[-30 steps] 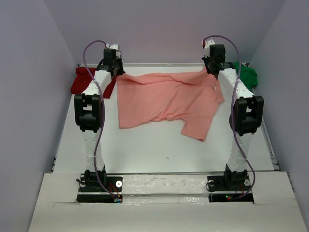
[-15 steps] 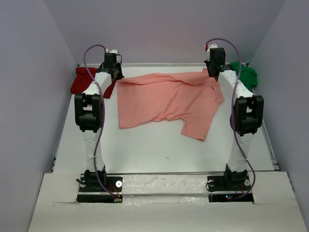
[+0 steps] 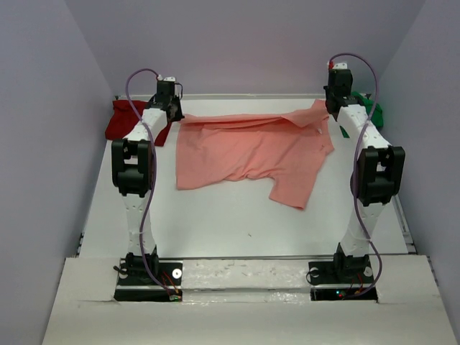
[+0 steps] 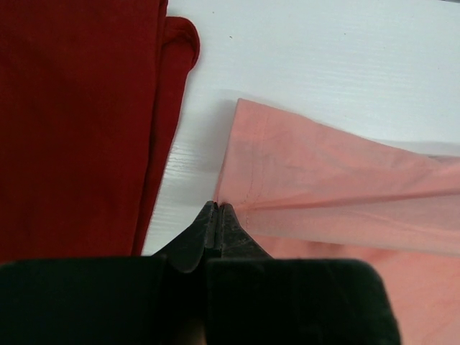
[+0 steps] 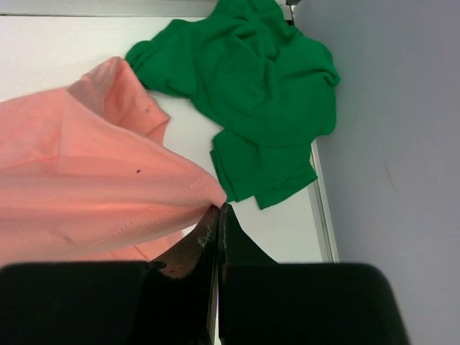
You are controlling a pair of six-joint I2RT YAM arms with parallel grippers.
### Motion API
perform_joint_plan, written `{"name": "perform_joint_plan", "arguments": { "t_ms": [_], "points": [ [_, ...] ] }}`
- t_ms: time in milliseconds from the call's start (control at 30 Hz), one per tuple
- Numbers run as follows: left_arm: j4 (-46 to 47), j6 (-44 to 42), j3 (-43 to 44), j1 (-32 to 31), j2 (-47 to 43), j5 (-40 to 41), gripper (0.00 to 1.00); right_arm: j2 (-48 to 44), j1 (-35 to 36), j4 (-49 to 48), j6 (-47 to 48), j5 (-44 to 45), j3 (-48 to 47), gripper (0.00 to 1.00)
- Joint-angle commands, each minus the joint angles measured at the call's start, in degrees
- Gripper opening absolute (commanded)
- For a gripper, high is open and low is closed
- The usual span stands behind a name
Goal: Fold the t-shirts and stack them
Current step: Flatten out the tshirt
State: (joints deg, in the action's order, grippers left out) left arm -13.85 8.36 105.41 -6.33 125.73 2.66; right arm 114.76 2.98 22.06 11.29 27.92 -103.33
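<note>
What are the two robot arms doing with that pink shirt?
They are working on folding it. The left gripper and the right gripper are each pinched shut on an end of a raised fold in the salmon-pink t-shirt, which is partly held up off the table and is still being folded. The right end looks lifted a little higher. The dark red t-shirt waits at the far left and the green t-shirt lies crumpled at the far right.
</note>
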Motion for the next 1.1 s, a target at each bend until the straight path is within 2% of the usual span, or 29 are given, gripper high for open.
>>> {"name": "perform_joint_plan", "arguments": {
  "t_ms": [0,133,233,433,600,833,933,967,1067],
  "points": [
    [-0.5,-1.2,1.7,-0.1,-5.2,1.9,0.00,-2.7,-1.6,-2.5,-0.4,0.8,-3.3,0.00],
    [-1.4,-0.7,3.1,-0.1,-6.5,1.0,0.00,-4.4,-1.6,-2.2,-0.4,-1.7,-5.7,0.00],
    [-1.5,0.3,3.1,-0.3,-10.8,0.8,0.00,-6.0,-1.6,-0.6,0.0,-1.8,-8.5,0.00],
    [-5.7,-1.9,7.3,-1.3,-26.0,-0.3,0.00,-17.7,-1.0,0.3,1.4,-4.4,-11.4,0.00],
    [-10.3,-3.7,10.2,-3.1,-36.0,-0.8,0.00,-28.0,3.5,1.5,3.8,-4.6,-12.5,0.00],
    [-10.5,-4.4,3.1,-5.6,-56.0,-1.2,0.00,-40.9,18.8,3.4,11.0,6.3,-14.5,0.00],
    [-10.7,-4.7,1.6,-5.6,-62.0,-4.5,0.00,-42.8,25.9,4.0,16.1,13.7,-19.7,0.00],
    [-10.7,-4.8,1.6,-5.6,-65.4,-6.9,0.00,-43.9,30.5,3.5,17.6,17.8,-20.9,0.00],
    [-11.4,-3.5,3.5,-5.6,-68.9,-9.3,0.00,-44.4,34.7,2.4,21.5,22.0,-26.1,0.00]
  ]
}}
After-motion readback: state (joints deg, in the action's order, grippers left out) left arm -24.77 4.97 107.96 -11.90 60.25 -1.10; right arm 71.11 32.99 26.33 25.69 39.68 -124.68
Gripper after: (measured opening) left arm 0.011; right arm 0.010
